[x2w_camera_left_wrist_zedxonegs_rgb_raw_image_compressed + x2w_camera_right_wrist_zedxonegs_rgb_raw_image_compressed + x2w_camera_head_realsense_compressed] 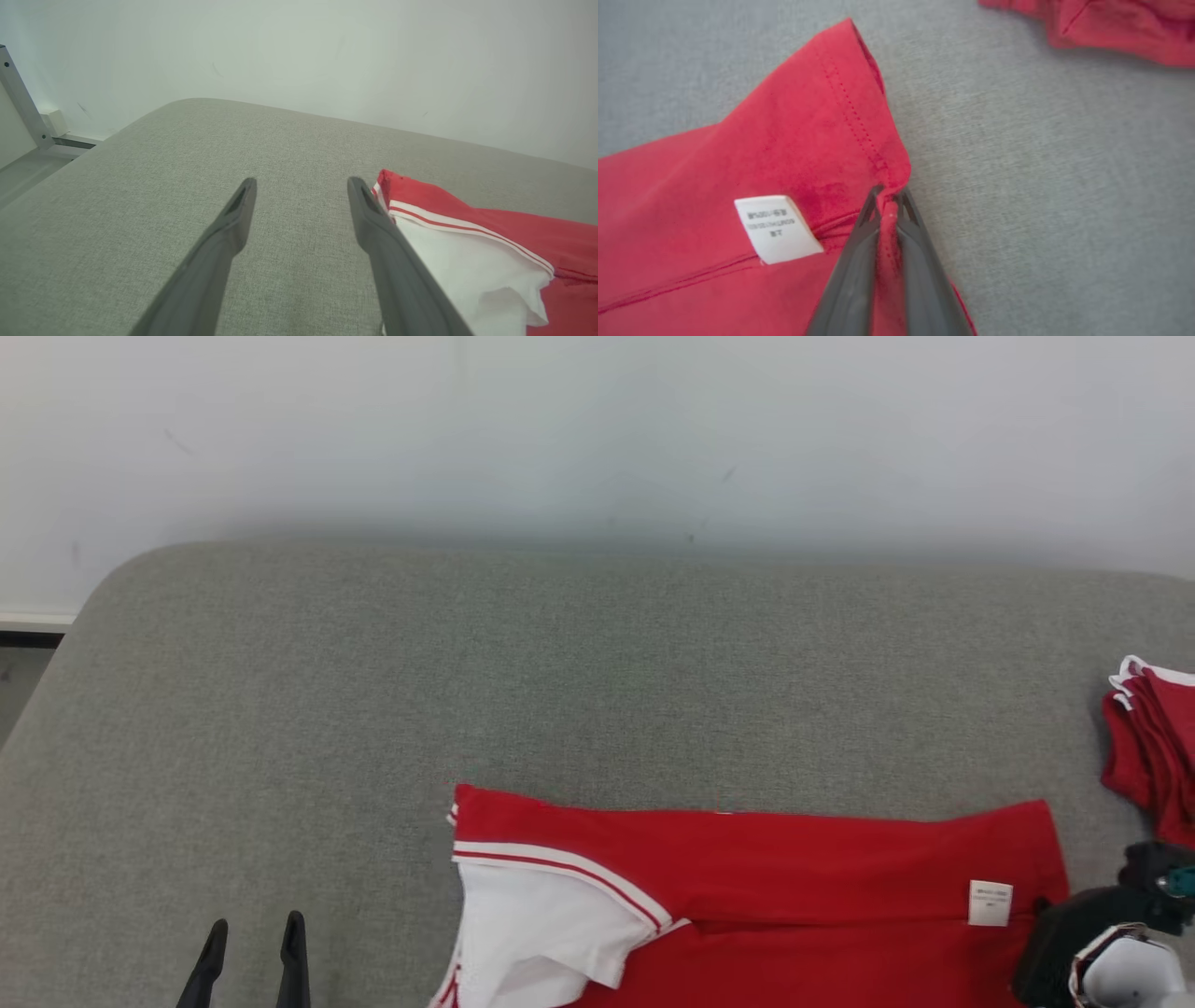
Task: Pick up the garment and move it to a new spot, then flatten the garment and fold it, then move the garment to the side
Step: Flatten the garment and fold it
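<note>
I see the red garment (794, 868), its white sleeve (532, 924) red-striped and white label (990, 903) showing, lying flat on the grey cushion (373, 691), my right gripper (888, 196) pinching its hem, left gripper (258, 922) spread empty beside it.

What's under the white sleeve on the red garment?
The white sleeve lies folded over the red garment, whose red body shows beside its edge. The garment rests on the grey cushion. What is directly beneath the sleeve is covered.
</note>
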